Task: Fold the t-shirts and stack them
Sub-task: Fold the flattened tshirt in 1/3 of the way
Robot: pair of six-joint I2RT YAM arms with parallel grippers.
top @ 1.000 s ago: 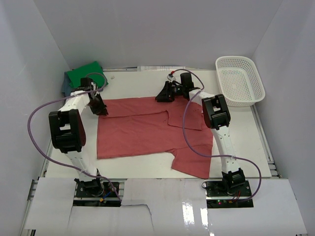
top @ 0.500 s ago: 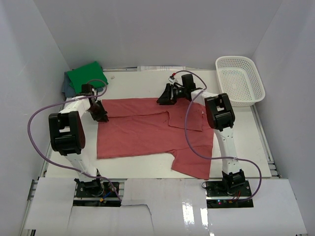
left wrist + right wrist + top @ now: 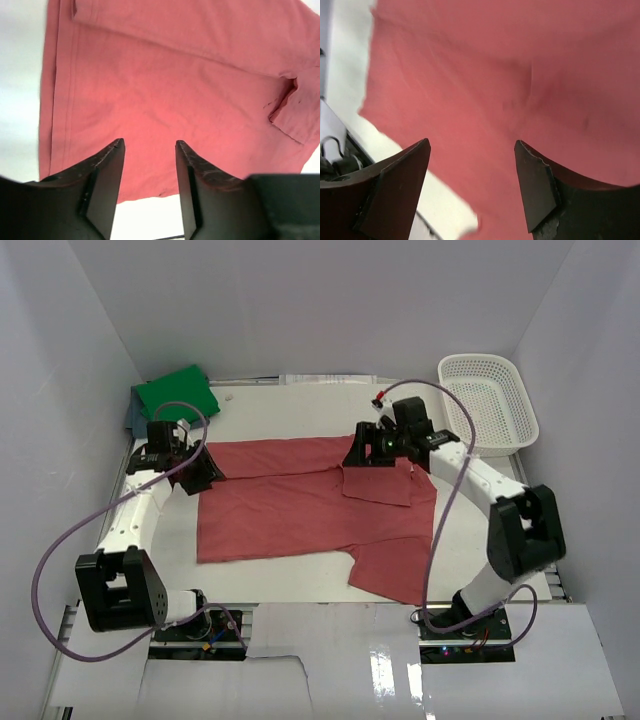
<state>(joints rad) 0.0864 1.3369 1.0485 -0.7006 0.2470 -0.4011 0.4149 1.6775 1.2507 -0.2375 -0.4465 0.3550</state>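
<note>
The left tool (image 3: 200, 472) is released: in the left wrist view (image 3: 149, 143) its two jaws stand apart with nothing between them, only red cloth and a strip of white below. It sits at the far left corner of the brick-red t-shirt (image 3: 290, 505); it is raised clear of the cloth. The right tool (image 3: 358, 455) is released too, and in its own view (image 3: 472, 143) the jaws are spread wide over the same red cloth with nothing gripped. It is over the shirt's far edge, right of the middle, just beside a small flap of cloth folded onto the body.

The brick-red t-shirt lies spread flat across the middle of the surface (image 3: 280, 575). A narrow band along its far edge is folded over. One sleeve sticks out toward the near right corner.

The green t-shirt (image 3: 175, 395) lies folded in the far left corner of the surface. It rests on the blue-grey t-shirt (image 3: 132, 418), of which only a sliver shows at the left side. Both are close to but not touching the red one. A white lattice basket (image 3: 490, 400) stands in the far right corner, just beyond the right arm's reach of cloth and not touching the shirt.
</note>
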